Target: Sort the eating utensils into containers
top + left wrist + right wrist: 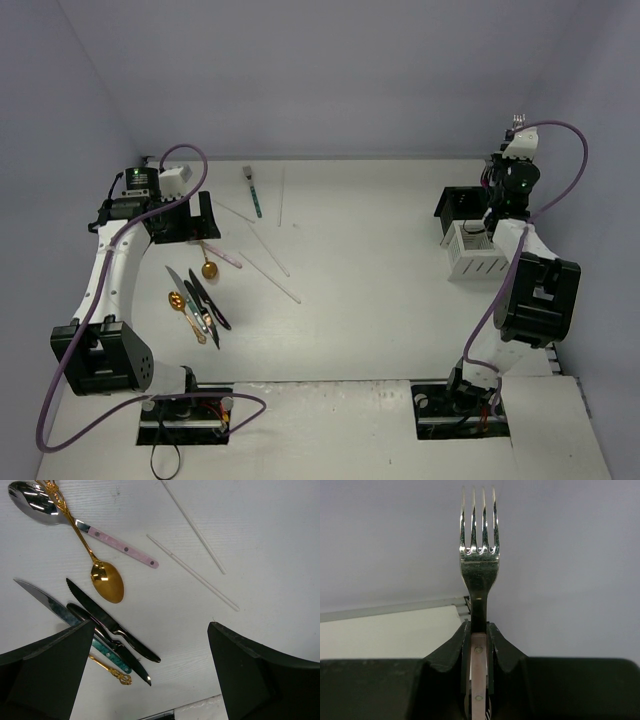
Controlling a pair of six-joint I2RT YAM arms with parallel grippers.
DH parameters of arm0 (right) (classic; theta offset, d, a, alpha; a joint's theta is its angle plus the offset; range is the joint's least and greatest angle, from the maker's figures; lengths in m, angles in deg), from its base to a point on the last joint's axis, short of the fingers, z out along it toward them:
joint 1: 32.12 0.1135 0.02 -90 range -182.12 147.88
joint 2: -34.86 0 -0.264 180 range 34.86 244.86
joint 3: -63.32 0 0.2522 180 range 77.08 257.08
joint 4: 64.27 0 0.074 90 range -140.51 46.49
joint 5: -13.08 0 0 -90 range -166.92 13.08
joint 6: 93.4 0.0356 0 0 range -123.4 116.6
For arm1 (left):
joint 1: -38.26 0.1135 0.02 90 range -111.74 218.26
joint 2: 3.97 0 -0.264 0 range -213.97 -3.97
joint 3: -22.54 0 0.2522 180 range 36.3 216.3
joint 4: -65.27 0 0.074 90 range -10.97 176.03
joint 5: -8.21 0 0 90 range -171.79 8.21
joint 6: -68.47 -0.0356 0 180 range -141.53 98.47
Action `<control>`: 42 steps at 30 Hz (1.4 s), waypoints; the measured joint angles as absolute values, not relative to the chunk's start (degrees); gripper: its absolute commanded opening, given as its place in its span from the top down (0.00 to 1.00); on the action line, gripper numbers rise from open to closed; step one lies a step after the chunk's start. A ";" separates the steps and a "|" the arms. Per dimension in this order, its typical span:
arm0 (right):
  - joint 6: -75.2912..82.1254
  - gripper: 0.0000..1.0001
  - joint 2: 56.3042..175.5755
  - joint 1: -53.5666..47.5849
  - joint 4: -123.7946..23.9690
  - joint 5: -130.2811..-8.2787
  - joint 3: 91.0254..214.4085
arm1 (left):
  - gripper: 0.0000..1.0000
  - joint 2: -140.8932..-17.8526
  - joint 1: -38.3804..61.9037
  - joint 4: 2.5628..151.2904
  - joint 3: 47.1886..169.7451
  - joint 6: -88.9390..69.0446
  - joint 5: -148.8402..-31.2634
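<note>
My right gripper (478, 639) is shut on the pinkish handle of a silver fork (479, 555), held upright with its tines up. It is raised (516, 143) behind the joined containers, a white slotted bin (476, 252) and a black bin (456, 209). My left gripper (150, 677) hangs open above the table at the left (193, 220). Below it lie a gold spoon (106, 582), a pink-handled silver spoon (120, 544), black knives (112, 622), a teal-handled knife (107, 655) and thin pale sticks (192, 572). Nothing sits between its fingers.
A teal-handled utensil (252, 192) and another pale stick (282, 196) lie further back on the table. A second gold spoon (177, 300) rests left of the knives. Black base plates (185, 412) sit at the near edge. Walls enclose the table on three sides.
</note>
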State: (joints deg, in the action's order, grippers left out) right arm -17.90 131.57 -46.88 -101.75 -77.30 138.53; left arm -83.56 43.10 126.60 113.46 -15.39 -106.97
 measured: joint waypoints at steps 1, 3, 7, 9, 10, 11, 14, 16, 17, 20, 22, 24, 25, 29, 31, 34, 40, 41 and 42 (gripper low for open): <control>-17.52 1.00 131.77 -46.88 -102.67 -76.65 138.33 | 0.03 -83.56 43.10 126.60 113.46 -15.42 -106.92; -16.73 1.00 132.02 -46.88 -104.40 -75.52 137.69 | 0.03 -83.56 43.10 126.65 113.46 -15.46 -106.76; -15.45 1.00 132.09 -47.12 -109.08 -72.96 134.39 | 0.03 -83.56 43.10 126.73 113.46 -15.53 -106.39; -15.00 1.00 132.11 -47.27 -110.95 -72.02 132.36 | 0.03 -83.56 43.10 126.75 113.46 -15.54 -106.21; -14.73 1.00 132.11 -47.36 -111.75 -71.60 131.34 | 0.03 -83.56 43.12 126.77 113.46 -15.55 -106.13; -14.39 1.00 132.12 -47.44 -112.52 -71.30 130.39 | 0.03 -83.56 43.13 126.77 113.46 -15.55 -106.11; -13.58 1.00 132.13 -47.65 -114.49 -70.66 128.17 | 0.03 -83.56 43.15 126.78 113.46 -15.55 -105.96; -13.19 0.96 132.13 -47.79 -115.72 -70.32 127.23 | 0.03 -83.56 43.15 126.78 113.50 -15.55 -105.91; -13.00 0.90 132.13 -47.82 -116.44 -70.22 126.84 | 0.03 -83.57 43.15 126.79 113.53 -15.55 -105.91; -12.49 0.66 132.13 -47.94 -117.67 -69.90 125.98 | 0.03 -83.57 43.15 126.79 113.58 -15.55 -105.89; -12.35 0.47 132.13 -47.95 -117.84 -69.52 125.63 | 0.03 -83.58 43.17 126.80 113.65 -15.55 -105.79; -12.17 0.41 131.91 -47.95 -117.45 -68.98 125.55 | 0.03 -83.58 43.17 126.82 113.89 -15.55 -105.57; -12.14 0.38 131.55 -47.95 -117.08 -68.74 125.52 | 0.03 -83.58 43.17 126.81 114.08 -15.54 -105.41; -11.71 0.33 128.76 -48.06 -114.34 -68.37 125.49 | 0.03 -83.92 43.17 126.93 115.41 -15.53 -104.43; -11.60 0.33 126.43 -48.29 -112.21 -68.06 125.49 | 0.03 -84.48 43.06 126.97 116.54 -15.53 -103.82; -11.24 0.35 121.98 -48.60 -108.35 -67.39 125.55 | 0.03 -85.81 42.09 127.05 118.79 -15.82 -101.99; -9.71 0.38 114.52 -48.65 -92.53 -61.77 130.34 | 0.04 -91.02 34.34 126.51 125.35 -17.63 -94.55; -9.27 0.38 113.78 -48.65 -89.42 -60.37 131.94 | 0.05 -92.51 32.29 125.98 126.75 -17.83 -93.40; -8.81 0.38 113.06 -48.65 -86.32 -59.02 133.47 | 0.07 -94.09 30.36 125.65 128.00 -17.94 -92.43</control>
State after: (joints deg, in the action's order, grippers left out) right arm -8.81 113.06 -48.65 -86.32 -59.02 133.47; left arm -94.09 30.36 125.65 128.00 -17.94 -92.43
